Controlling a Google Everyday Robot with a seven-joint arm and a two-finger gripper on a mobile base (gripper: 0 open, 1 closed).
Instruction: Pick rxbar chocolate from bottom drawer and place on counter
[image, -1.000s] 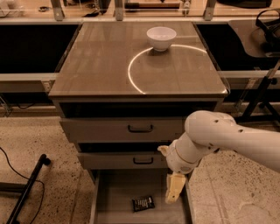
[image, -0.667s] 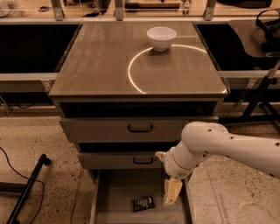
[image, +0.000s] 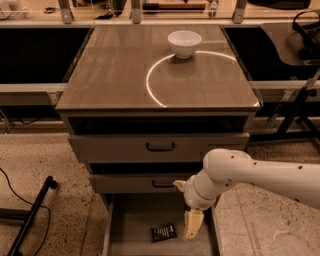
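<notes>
The rxbar chocolate (image: 163, 232), a small dark wrapper with pale lettering, lies flat on the floor of the pulled-out bottom drawer (image: 131, 225). My gripper (image: 191, 228) hangs from the white arm inside the drawer, just to the right of the bar and apart from it. The counter (image: 115, 75) is the glossy grey-brown cabinet top with a bright curved arc, well above the gripper.
A white bowl (image: 184, 43) stands at the back of the counter. Two wider drawers with black handles (image: 160, 147) sit above the bottom one, slightly pulled out. A black stand and cable (image: 30, 215) lie on the speckled floor at left. A chair base (image: 300, 105) stands at right.
My arm and gripper have shifted a little to the left, closer to the bar. The bar has not moved.
</notes>
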